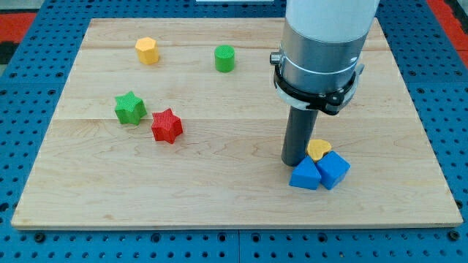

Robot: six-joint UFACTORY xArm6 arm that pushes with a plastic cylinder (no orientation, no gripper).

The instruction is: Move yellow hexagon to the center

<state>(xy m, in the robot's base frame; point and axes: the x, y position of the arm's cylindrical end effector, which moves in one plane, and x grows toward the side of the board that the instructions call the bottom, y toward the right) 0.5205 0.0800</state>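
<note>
— Seven little blocks sit on the wooden tabletop (219, 183). What is on the left side of the frame?

— A green star (130, 108), with a red star (167, 126) just beside it, lower and to the right.

— And the yellow hexagon (147, 50)?

— Up in the upper left of the frame, far from the middle. A green cylinder (224, 58) stands to its right.

— Where is my tip (295, 162)?

— Down in the lower right. It is right next to a small yellow block (319, 150) and two blue blocks (306, 175) (333, 169) huddled together.

— Is the pincer spread or pressed together?

— No pincer shows, only a dark rod, well apart from the hexagon.
</note>
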